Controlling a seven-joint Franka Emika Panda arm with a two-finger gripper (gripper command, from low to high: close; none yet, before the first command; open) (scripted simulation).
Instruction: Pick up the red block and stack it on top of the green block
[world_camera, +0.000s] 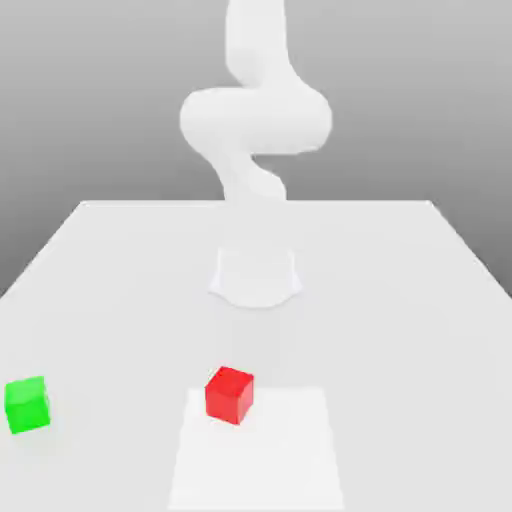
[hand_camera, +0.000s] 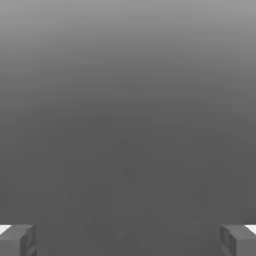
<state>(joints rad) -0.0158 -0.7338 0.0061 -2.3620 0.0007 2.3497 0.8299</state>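
You see green block (world_camera: 27, 404) on white table (world_camera: 400, 300), at about 8 o'clock from table centre in exterior view, near table's left edge. Red block (world_camera: 230, 394) sits at about 6 o'clock, well apart from green, on corner of paler square patch (world_camera: 270, 460). Arm (world_camera: 255, 120) rises at 12 o'clock behind its base (world_camera: 256, 278). In hand view, your gripper (hand_camera: 128, 240) has fingertips (hand_camera: 17, 240) spread wide, nothing between them.
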